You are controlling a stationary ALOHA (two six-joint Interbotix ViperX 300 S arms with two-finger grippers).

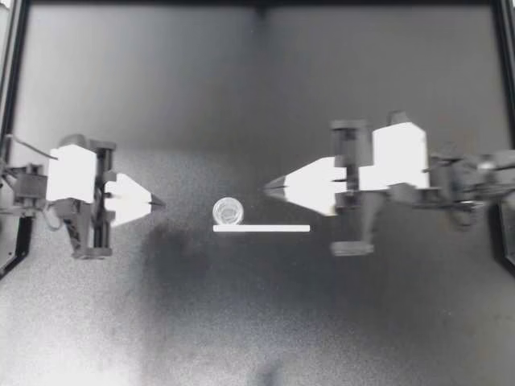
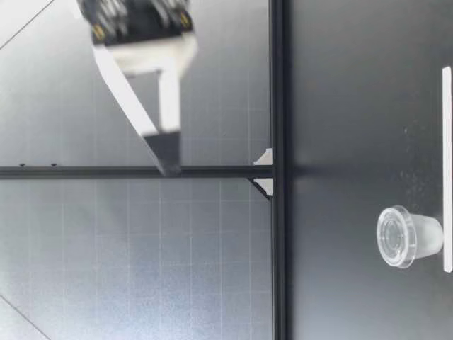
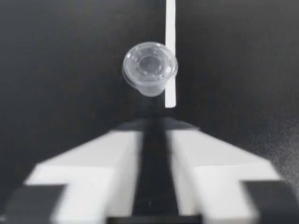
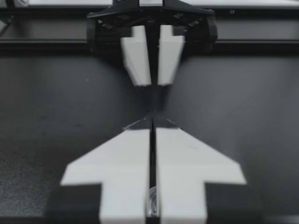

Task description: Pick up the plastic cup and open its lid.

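Note:
A small clear plastic cup with its lid on stands upright mid-table, touching the end of a white strip. My left gripper points at it from a short way off, fingers a little apart and empty. My right gripper faces it from the other side, shut and empty. From the left wrist, the cup sits ahead of my left gripper, beside the strip. The right wrist view shows my right gripper shut and my left gripper opposite. The low view has the cup on the table and a gripper higher up, off to one side.
The dark table is framed by a black rail along its sides. In the low view a black frame bar runs along the table's far edge, with a gridded wall behind it.

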